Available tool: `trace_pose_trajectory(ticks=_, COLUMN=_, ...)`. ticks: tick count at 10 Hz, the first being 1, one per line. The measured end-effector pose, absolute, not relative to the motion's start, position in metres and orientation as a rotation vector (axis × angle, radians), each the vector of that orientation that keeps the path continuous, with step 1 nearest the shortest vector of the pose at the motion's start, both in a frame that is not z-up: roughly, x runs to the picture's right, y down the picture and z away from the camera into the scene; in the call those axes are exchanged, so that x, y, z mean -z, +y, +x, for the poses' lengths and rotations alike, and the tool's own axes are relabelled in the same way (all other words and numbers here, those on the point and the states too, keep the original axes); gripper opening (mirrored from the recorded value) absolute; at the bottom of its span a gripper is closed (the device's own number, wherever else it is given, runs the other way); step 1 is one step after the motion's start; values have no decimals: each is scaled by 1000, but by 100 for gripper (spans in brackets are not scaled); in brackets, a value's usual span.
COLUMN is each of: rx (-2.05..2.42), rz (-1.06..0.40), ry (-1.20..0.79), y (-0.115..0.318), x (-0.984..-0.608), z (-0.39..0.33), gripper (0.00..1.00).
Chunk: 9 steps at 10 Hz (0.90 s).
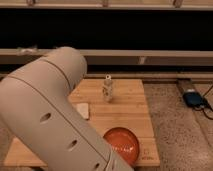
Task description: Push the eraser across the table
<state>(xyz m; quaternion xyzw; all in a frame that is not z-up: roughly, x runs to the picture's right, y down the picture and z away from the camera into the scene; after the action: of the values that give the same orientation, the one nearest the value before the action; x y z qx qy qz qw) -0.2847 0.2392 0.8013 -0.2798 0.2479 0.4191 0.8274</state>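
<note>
The gripper is not shown. It is hidden somewhere beyond the arm [45, 120], so its state cannot be told. The eraser is in view, and is judged to be the small white block at the arm's edge. With the gripper out of sight, places cannot be fixed from it. A blind push could be misaimed: the eraser might be shoved the wrong way, the bottle [107, 90] toppled, or the orange dish [121, 145] struck.
</note>
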Motion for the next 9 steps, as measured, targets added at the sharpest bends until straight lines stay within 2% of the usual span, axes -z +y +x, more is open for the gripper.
trace_pose_trajectory(ticks=9, rx=-964, rz=-597, ry=583, y=215, x=-833, z=-258, gripper=0)
